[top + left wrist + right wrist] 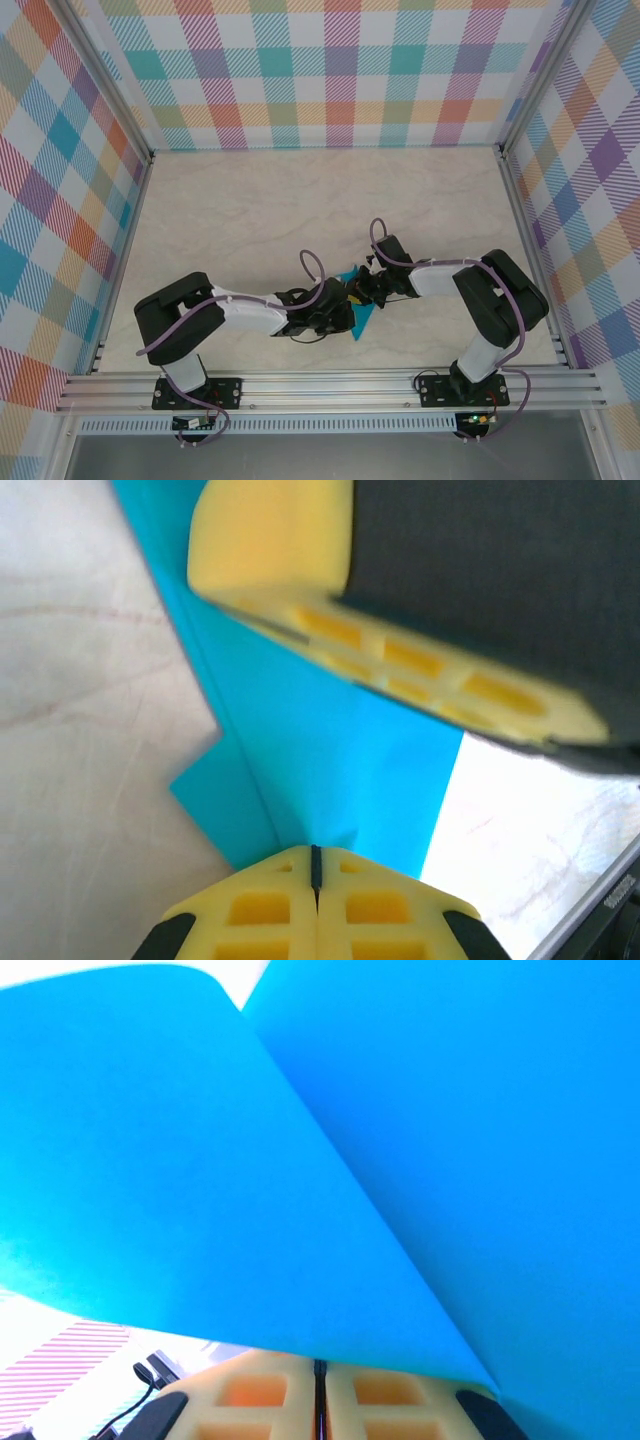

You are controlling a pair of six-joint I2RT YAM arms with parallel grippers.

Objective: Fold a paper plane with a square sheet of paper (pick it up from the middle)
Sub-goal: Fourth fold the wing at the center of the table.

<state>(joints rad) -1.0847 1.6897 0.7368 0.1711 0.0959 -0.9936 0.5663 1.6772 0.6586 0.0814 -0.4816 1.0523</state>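
The teal-blue square sheet of paper (363,320) is folded into a pointed shape and lies under both grippers on the table's near middle. My left gripper (347,305) is shut and presses down on it; in the left wrist view the paper (330,760), with a crease and a side flap, runs under the closed yellow jaws (316,855). My right gripper (364,290) meets it from the right, and one of its yellow fingers (400,660) lies across the paper. In the right wrist view the curved sheet (400,1140) rises from the shut right gripper (320,1365).
The marble-patterned tabletop (300,200) stretches behind the arms to the plaid back wall (330,80). Plaid side walls (60,180) close in left and right. An aluminium rail (330,385) runs along the near edge under the arm bases.
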